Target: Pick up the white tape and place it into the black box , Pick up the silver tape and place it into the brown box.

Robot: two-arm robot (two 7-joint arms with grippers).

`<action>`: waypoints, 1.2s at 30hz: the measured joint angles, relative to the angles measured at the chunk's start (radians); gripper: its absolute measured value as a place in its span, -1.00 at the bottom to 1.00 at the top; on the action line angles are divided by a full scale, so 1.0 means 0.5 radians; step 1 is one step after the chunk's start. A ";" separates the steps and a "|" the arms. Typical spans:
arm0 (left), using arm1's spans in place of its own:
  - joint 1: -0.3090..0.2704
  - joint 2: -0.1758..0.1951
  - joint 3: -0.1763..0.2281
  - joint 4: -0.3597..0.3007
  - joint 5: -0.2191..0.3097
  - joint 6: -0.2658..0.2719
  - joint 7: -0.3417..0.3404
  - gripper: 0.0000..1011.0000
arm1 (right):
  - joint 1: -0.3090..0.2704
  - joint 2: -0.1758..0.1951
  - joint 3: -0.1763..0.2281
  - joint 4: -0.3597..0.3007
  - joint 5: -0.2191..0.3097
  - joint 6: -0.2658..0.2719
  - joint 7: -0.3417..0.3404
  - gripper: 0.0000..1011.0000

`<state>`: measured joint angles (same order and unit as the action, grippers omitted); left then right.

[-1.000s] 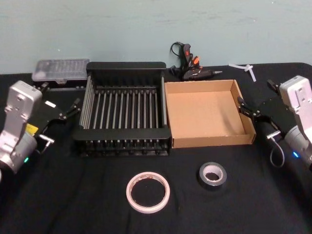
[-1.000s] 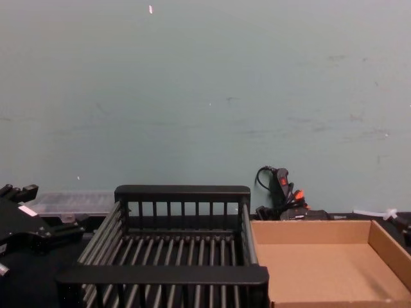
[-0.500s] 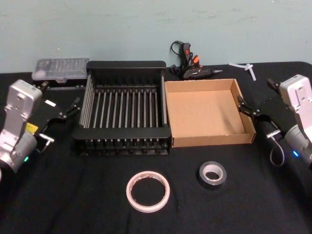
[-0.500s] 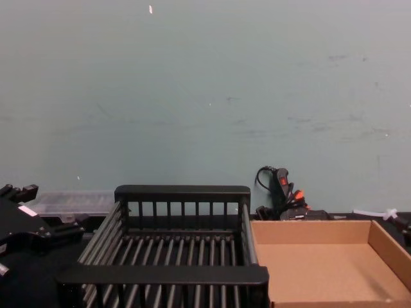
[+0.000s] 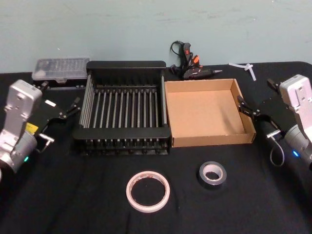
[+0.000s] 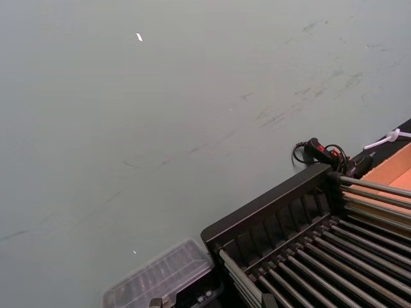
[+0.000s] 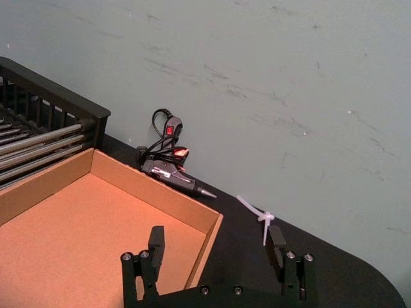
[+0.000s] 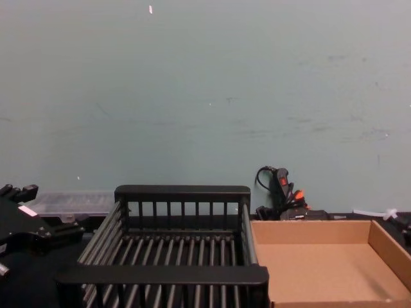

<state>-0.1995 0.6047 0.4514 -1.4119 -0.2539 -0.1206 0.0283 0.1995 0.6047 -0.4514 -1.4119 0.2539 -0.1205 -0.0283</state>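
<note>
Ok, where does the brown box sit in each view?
Head: brown box right of centre, against the black box.
Chest: lower right.
Left wrist: tan sliver past the black box's bars.
Right wrist: nearer than the glue gun.
Shared landmark: the glue gun behind its far wall.

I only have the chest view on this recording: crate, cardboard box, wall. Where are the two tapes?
Observer: Both lie on the table's black cloth nearer the robot than the boxes. The white tape is flat in front of the black box.
Operator: And the silver one?
Observer: The silver tape lies in front of the brown box, apart from it.
Operator: Anything in either box?
Observer: No, both are empty.
Operator: Grippers?
Observer: The left gripper hangs beside the black box with open jaws; the right gripper is at the brown box's outer wall, also open, holding nothing.
</note>
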 joint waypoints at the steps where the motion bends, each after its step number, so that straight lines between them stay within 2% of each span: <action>1: 0.000 0.000 0.000 0.000 0.000 0.000 0.000 0.98 | 0.000 0.000 0.000 0.000 0.000 0.000 0.000 0.98; 15: 0.000 0.000 0.000 0.000 0.000 0.000 0.000 0.98 | 0.000 0.000 0.000 0.000 0.000 0.000 0.000 0.98; 23: 0.000 0.000 0.000 0.000 0.000 0.000 0.000 0.98 | -0.044 -0.008 0.049 -0.057 0.028 0.036 0.063 0.98; 29: 0.000 0.000 0.000 0.000 0.000 0.000 0.000 0.98 | -0.107 -0.002 0.096 -0.171 0.090 0.126 0.133 0.98; 36: 0.000 0.000 0.000 0.000 0.000 0.000 0.000 0.98 | -0.218 0.034 0.161 -0.401 0.154 0.345 0.166 0.98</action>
<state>-0.1995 0.6047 0.4514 -1.4120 -0.2539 -0.1205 0.0283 0.0904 0.6217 -0.3709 -1.6125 0.3308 0.0520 0.0547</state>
